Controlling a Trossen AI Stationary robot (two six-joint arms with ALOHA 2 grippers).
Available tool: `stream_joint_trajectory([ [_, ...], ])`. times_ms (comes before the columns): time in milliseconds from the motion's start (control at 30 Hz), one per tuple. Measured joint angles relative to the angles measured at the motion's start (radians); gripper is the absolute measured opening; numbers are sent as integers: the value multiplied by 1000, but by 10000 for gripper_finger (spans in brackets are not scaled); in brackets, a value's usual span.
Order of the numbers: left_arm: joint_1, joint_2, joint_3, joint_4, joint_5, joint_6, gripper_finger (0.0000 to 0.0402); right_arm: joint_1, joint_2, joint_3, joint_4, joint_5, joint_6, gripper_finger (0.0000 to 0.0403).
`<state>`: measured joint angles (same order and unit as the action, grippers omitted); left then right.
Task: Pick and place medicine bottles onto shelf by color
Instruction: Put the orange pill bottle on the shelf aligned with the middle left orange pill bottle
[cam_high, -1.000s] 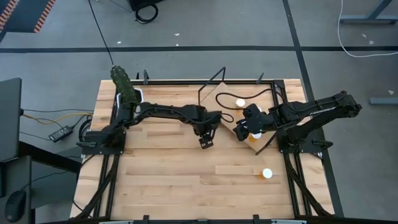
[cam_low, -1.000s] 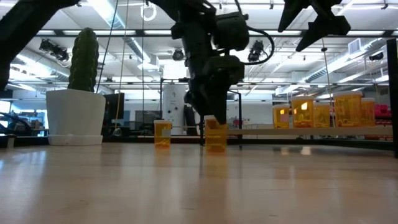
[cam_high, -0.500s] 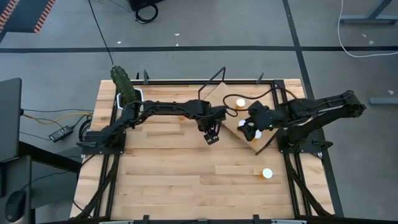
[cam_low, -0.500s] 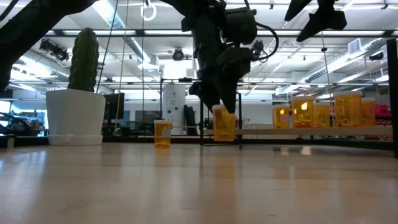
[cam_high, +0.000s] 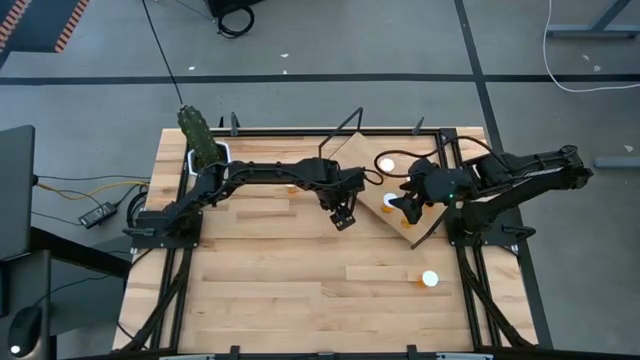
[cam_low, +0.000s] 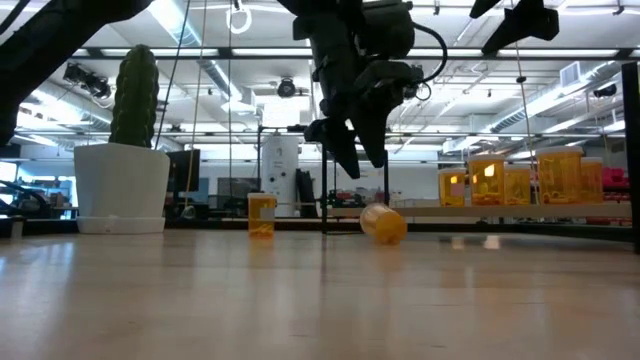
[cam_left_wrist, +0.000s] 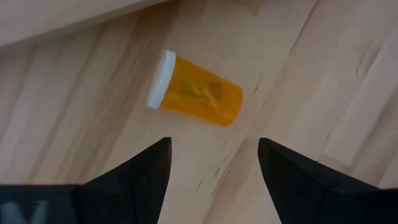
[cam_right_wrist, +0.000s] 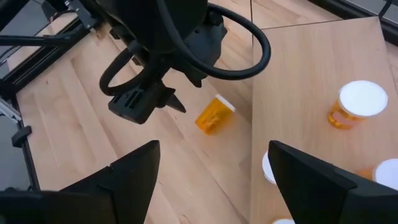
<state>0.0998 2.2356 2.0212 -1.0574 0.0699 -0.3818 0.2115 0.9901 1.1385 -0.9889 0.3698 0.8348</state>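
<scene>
Your light-wood slatted tabletop (cam_high: 260, 290) carries the tilted light-wood shelf board (cam_right_wrist: 311, 93) by its far right corner, several white-capped amber bottles standing on it. The left gripper (cam_high: 344, 217) hangs mid-table, fingers apart, above a fallen amber bottle (cam_left_wrist: 194, 93). You likely need to re-grasp it lying down. The right gripper (cam_right_wrist: 211, 186) hovers over the shelf, fingers apart.

Grey concrete floor (cam_high: 90, 90), black tape lines; ceiling strip lights (cam_low: 190, 22) overhead.
</scene>
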Motion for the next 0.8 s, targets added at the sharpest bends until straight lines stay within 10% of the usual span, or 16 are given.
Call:
stream_joint_trajectory([
  [467, -4, -14, 118, -307, -54, 87, 238, 0, 17, 0, -14, 26, -61, 307],
  [800, -20, -170, -133, 41, -138, 21, 223, 0, 115, 0, -6, 32, 41, 307],
])
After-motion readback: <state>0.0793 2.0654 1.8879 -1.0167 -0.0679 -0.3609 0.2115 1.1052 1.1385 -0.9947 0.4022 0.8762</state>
